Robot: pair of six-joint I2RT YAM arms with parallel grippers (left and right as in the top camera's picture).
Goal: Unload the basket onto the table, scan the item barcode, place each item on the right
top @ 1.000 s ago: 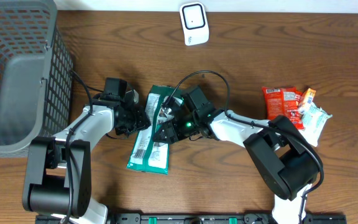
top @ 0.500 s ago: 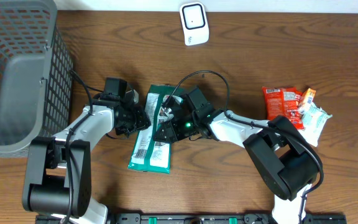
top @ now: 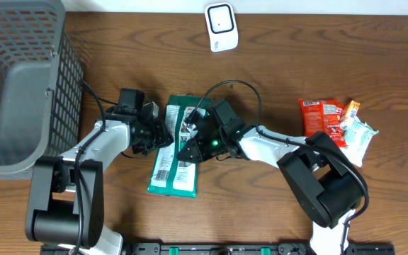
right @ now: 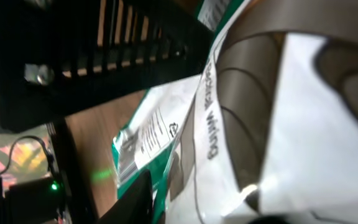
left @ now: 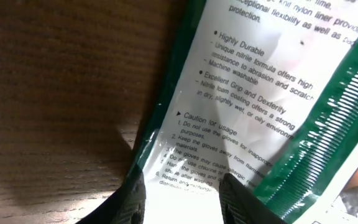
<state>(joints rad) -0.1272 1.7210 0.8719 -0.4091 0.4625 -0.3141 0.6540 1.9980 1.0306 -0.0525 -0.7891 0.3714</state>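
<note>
Glove pack (top: 174,152) sits at 6 o'clock from the scanner (top: 220,27). Left gripper (left: 180,196) fingers are parted over its edge, right gripper (top: 190,144) can't tell. Slick film might slip out when lifted.

My left arm (top: 94,144) and right arm (top: 269,147) are smooth white shells between black joints, each on a bulky black base (top: 57,205) along the bottom of the overhead frame. A thin black cable (top: 232,82) loops above my right wrist at centre, where a small green light (top: 213,144) glows. My left gripper (left: 182,200) has dark, rounded fingertips (left: 132,200), seen at the bottom edge of its wrist view.
</note>
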